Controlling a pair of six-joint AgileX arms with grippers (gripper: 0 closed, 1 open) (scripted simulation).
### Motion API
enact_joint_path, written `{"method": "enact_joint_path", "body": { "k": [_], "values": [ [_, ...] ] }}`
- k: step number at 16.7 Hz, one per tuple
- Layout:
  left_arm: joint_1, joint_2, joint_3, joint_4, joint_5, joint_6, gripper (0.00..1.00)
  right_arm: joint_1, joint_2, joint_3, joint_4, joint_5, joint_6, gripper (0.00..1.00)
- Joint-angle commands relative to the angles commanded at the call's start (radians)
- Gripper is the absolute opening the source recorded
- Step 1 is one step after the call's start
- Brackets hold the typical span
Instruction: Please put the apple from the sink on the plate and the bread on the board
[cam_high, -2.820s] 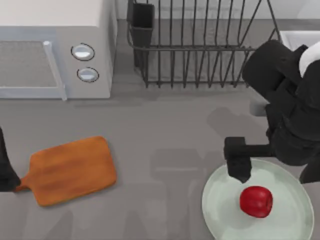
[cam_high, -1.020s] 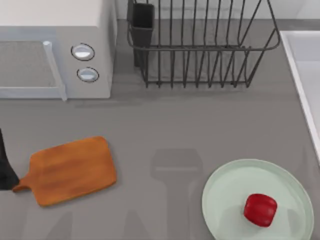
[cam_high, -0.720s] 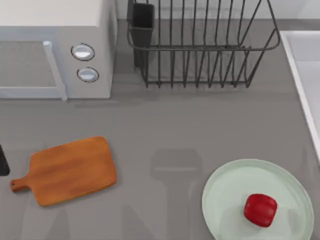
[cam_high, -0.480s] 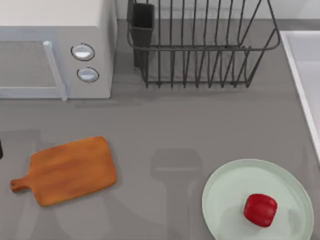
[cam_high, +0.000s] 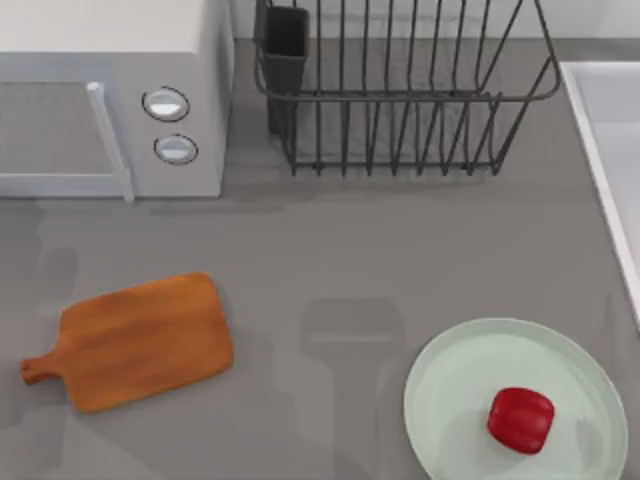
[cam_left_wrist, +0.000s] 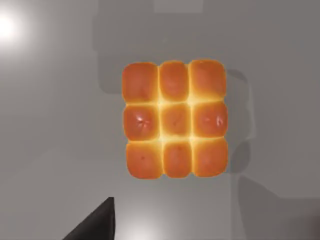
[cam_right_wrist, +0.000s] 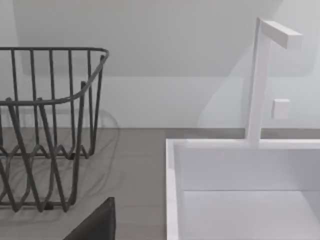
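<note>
Since the apple (cam_high: 521, 420) already sits on the plate (cam_high: 450, 370) at the near right of the table, what is left is the bread (cam_left_wrist: 175, 119), and that is the thing to weigh up; the left wrist camera looks straight down on it, a square golden bun scored in a three-by-three grid, lying alone on bare grey table. I judge it light and soft, with a crust that would dent under a hard squeeze, so it wants a gentle close and no more; its top is glossy and rounded, a poor surface to pinch, whereas its straight sides are parallel and should sit well between two fingers; I would take it across the middle row, low on two opposite sides, so that it neither tips nor crumbles at a corner.

As for pose, the left arm seems to hang above the bread with its wrist pointing down, a dark wedge of it at the edge of that view; whether its fingers are apart or together I cannot tell. The right arm looks level past the dish rack (cam_right_wrist: 50, 130) toward the sink (cam_right_wrist: 172, 190) and its tap (cam_right_wrist: 260, 80) at the far right, apparently idle; its fingers I likewise cannot judge. Bare and waiting, the board (cam_high: 140, 340) lies at the near left.
</note>
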Motion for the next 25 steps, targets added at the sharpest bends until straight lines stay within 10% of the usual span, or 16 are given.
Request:
{"method": "enact_joint_path", "body": {
  "k": [13,25],
  "values": [
    [0.058,0.368,0.286,-0.197,-0.002,0.017,1.00,0.000,0.000,0.000,0.000,0.000,0.000,1.00],
    [0.065,0.491,0.146,0.064,-0.001,0.021,1.00,0.000,0.000,0.000,0.000,0.000,0.000,1.00]
  ]
}}
